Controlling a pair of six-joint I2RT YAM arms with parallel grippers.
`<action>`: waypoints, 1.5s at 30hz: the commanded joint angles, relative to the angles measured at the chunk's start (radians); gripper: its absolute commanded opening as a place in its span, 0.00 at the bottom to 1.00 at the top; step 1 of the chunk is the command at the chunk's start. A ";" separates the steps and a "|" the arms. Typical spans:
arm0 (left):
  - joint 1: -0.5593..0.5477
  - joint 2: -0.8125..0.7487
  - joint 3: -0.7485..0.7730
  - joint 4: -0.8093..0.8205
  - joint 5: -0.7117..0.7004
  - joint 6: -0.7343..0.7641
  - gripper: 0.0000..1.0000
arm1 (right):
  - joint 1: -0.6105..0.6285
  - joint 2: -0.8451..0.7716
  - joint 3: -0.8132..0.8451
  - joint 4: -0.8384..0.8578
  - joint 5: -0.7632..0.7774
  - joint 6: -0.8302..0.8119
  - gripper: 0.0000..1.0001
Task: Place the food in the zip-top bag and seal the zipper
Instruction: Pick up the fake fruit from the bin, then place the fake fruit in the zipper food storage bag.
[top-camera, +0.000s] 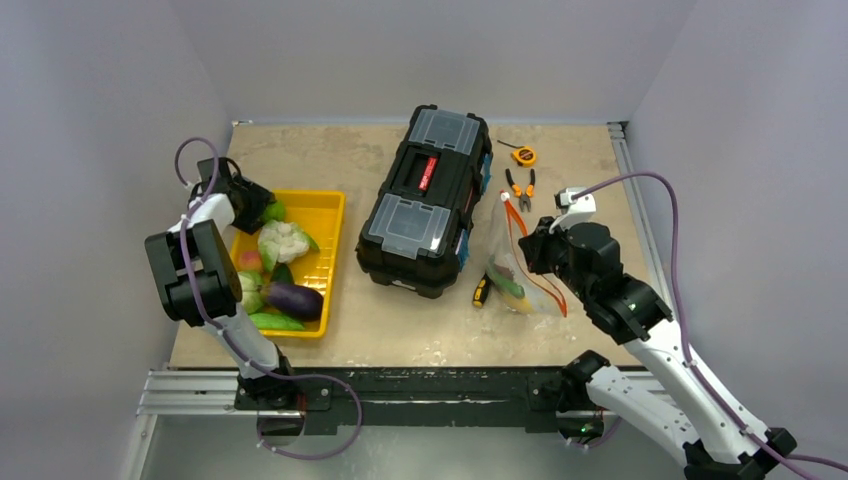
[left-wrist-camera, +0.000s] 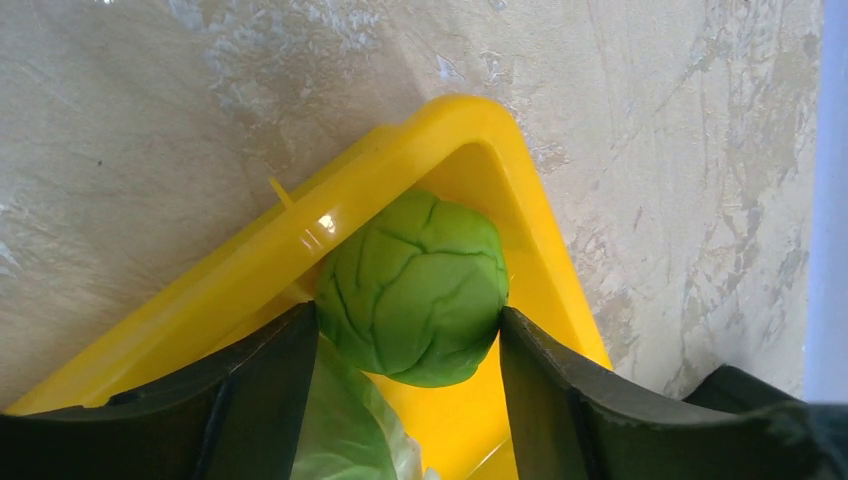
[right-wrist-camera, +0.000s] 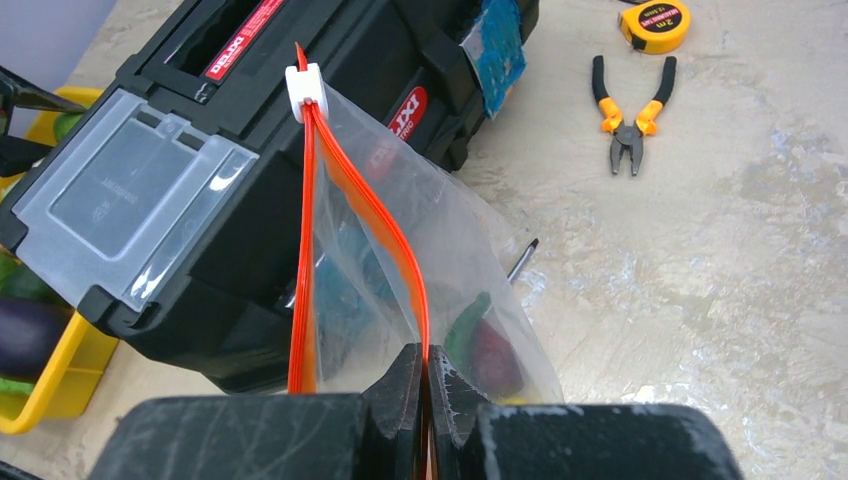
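Note:
My left gripper (top-camera: 262, 208) is over the far-left corner of the yellow tray (top-camera: 325, 205). In the left wrist view its gripper (left-wrist-camera: 408, 330) has a finger against each side of the green cabbage (left-wrist-camera: 415, 285), which rests in the tray corner (left-wrist-camera: 300, 235). A cauliflower (top-camera: 283, 240), a purple eggplant (top-camera: 293, 298) and green pieces lie in the tray. My right gripper (right-wrist-camera: 426, 365) is shut on one side of the red-orange zipper (right-wrist-camera: 380, 215) and holds the clear zip-top bag (right-wrist-camera: 450, 260) with its mouth apart. Green and dark red food (right-wrist-camera: 490, 350) is inside the bag.
A black toolbox (top-camera: 425, 200) stands between the tray and the bag (top-camera: 515, 270). Orange-handled pliers (top-camera: 520, 187) and a yellow tape measure (top-camera: 524, 155) lie at the far right. A black-and-yellow screwdriver (top-camera: 481, 291) lies by the bag. A pale green leafy piece (left-wrist-camera: 345, 430) lies under my left fingers.

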 joint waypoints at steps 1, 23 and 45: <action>0.019 0.007 0.005 0.053 0.042 -0.017 0.58 | 0.004 0.006 -0.002 0.019 0.027 -0.003 0.00; -0.016 -0.459 -0.131 0.185 0.321 -0.058 0.48 | 0.004 0.047 0.001 0.008 0.060 0.005 0.00; -1.030 -0.663 -0.334 1.037 0.614 0.311 0.53 | 0.006 0.028 0.000 0.008 0.063 0.009 0.00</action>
